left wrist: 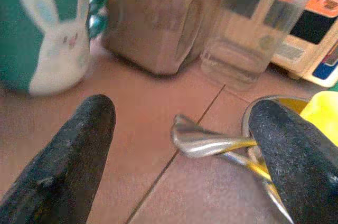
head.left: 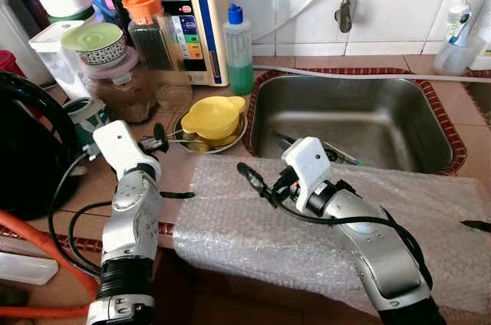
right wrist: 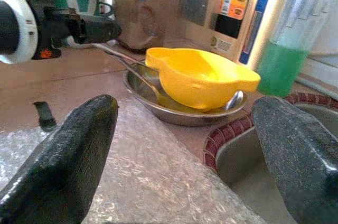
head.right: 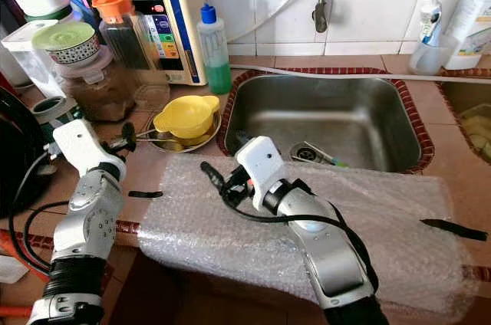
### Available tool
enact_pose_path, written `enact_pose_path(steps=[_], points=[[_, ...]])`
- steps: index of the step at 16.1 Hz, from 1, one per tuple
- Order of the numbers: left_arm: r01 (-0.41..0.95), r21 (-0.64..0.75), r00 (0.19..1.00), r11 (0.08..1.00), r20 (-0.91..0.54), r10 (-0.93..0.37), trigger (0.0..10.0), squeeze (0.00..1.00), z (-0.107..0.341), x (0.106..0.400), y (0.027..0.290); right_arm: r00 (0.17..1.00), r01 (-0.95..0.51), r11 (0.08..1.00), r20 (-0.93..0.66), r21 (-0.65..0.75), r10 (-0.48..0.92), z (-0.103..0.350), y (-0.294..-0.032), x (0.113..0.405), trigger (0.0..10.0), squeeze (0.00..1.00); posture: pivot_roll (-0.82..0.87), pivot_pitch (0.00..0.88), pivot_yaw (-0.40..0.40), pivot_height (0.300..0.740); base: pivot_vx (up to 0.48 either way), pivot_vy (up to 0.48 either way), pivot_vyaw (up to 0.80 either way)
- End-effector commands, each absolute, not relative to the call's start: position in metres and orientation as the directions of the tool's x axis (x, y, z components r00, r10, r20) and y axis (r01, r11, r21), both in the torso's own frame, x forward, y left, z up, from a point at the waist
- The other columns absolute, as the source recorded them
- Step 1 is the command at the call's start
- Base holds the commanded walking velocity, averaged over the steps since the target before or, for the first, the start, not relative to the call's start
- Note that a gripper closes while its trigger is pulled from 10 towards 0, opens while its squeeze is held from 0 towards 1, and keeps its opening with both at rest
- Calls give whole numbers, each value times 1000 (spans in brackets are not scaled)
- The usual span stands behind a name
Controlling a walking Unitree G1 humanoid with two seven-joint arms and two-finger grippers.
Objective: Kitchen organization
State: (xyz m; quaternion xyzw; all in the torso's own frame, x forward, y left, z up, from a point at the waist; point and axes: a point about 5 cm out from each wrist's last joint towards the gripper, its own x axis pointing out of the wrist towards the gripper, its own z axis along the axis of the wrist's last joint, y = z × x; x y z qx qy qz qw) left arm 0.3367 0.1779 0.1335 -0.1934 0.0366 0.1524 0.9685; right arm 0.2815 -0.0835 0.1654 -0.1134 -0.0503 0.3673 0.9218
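One bubble-wrap sheet (head.left: 322, 225) lies nearest, draped over the counter edge; the right gripper (head.left: 255, 181) hovers above it, fingers wide. The left gripper (head.left: 159, 139), also wide, straddles two spoon handles (left wrist: 211, 145) jutting from one steel dish (right wrist: 174, 112) holding one yellow bowl (head.left: 212, 115)

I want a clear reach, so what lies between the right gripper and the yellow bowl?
In the right wrist view, the open right gripper faces the yellow plastic bowl; between them lie clear bubble wrap and bare tiled counter.
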Motion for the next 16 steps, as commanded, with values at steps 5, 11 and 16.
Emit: enact_pose_path(steps=[5, 11, 16], points=[[-331, -472, 943, 817, -199, 267, 10000, 0, 129, 341, 178, 696, -696, 675, 2, -245, 718, 168, -78, 275, 10000, 1000, -299, 61, 133, 740, 0, 0, 0], [-293, -555, 956, 779, -176, 234, 7647, 0, 134, 344, 175, 654, -739, 634, -15, -227, 756, 166, -74, 268, 10000, 984, -301, 61, 136, 740, 0, 0, 0], [-305, -604, 952, 737, -210, 221, 0, 0, 132, 344, 175, 647, -745, 625, -28, -232, 762, 165, -75, 267, 10000, 976, -298, 59, 133, 740, 0, 0, 0]])
